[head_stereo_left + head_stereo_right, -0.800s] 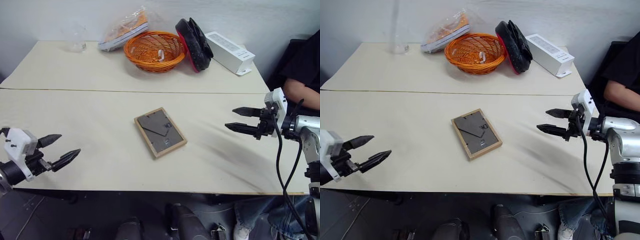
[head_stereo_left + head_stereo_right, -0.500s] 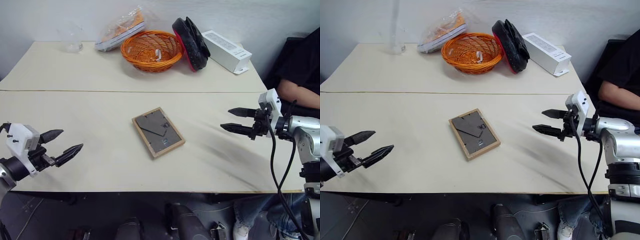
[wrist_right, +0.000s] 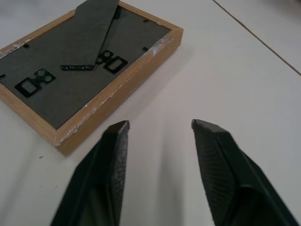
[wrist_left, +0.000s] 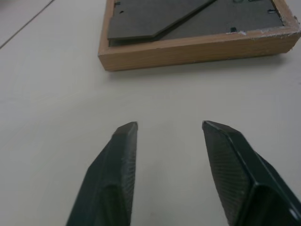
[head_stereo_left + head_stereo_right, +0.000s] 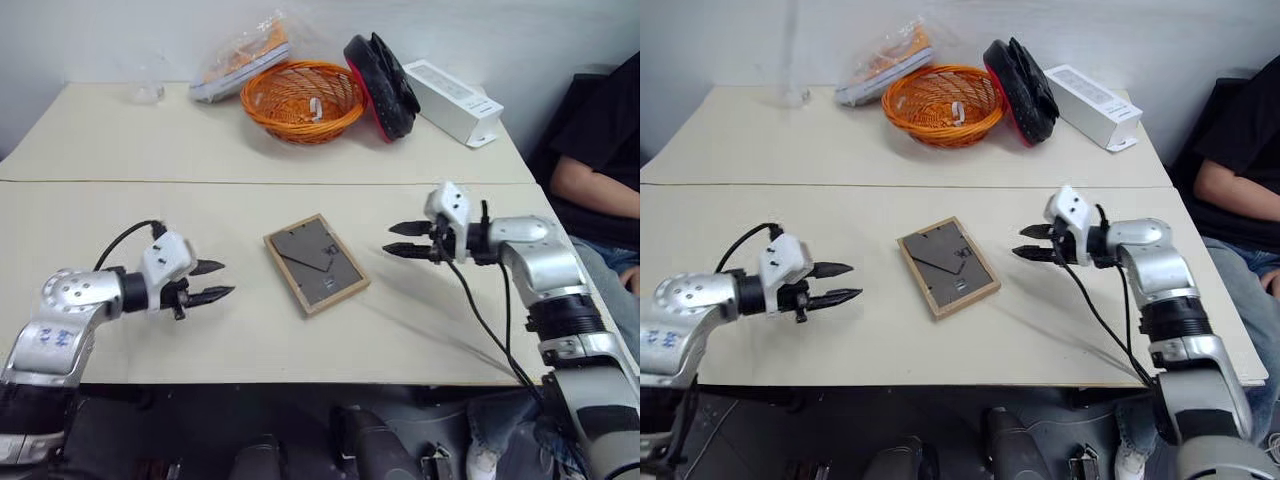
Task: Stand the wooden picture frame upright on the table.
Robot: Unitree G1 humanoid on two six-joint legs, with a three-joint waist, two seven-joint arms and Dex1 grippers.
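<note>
The pale beige table point(image 5: 120, 150), crossed by a seam line, backs onto a plain wall at the top of the frame, with an orange basket point(image 5: 303, 100) and white box point(image 5: 455, 103) upper centre. The wooden picture frame point(image 5: 317, 264) lies flat at centre, dark back up, its picture hidden. The left tool point(image 5: 212, 281) and right tool point(image 5: 405, 240) flank it, each spread and empty; a seated person point(image 5: 600, 150) is cut off at the right edge.

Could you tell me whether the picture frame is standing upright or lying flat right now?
Lying flat. The frame rests face down on the table, its dark back and stand flap facing up.
</note>
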